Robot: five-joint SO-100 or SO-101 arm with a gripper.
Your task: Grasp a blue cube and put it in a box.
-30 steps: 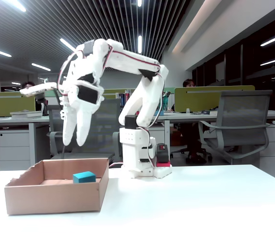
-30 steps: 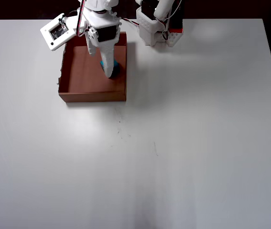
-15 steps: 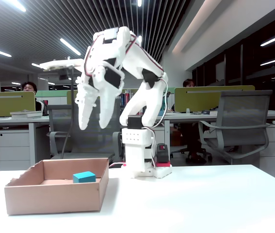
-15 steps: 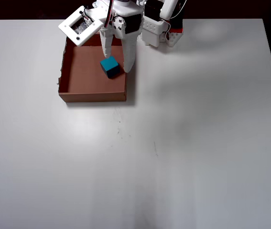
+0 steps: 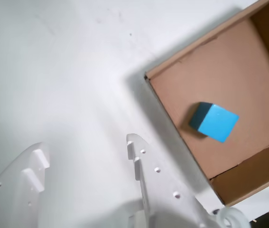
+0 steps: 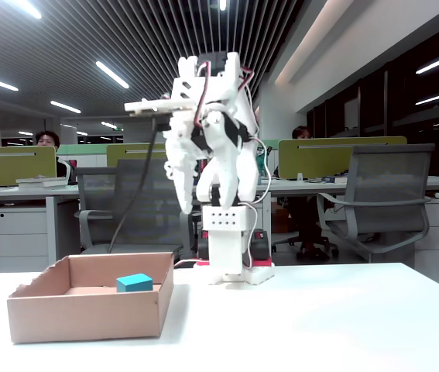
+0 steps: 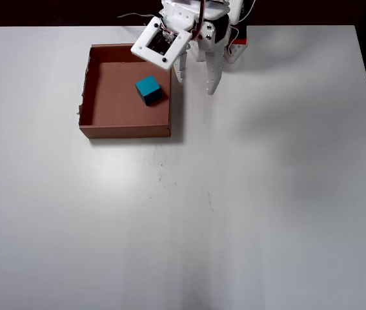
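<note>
The blue cube lay inside the box, resting on the cardboard floor toward the upper right part as the overhead view showed it, apart from every wall; in the wrist view the cube sat tilted against the frame, its lighter top face and one darker side face showing, with the box filling the right of the picture; in the fixed view the cube showed just above the near wall of the box, whose left corner was ragged and uneven; the gripper hung above the white table, just to the right of the box's right wall in the overhead view, touching neither box nor cube; its jaws stood parted with nothing between them, the two white fingers spread with bare table visible in the gap in the wrist view; in the fixed view the gripper pointed downward, raised well above the box, in front of the arm's base; no brand, label or readable writing showed on the cube, the box or the arm; a few small dark specks marked the table below the box in the overhead view.
</note>
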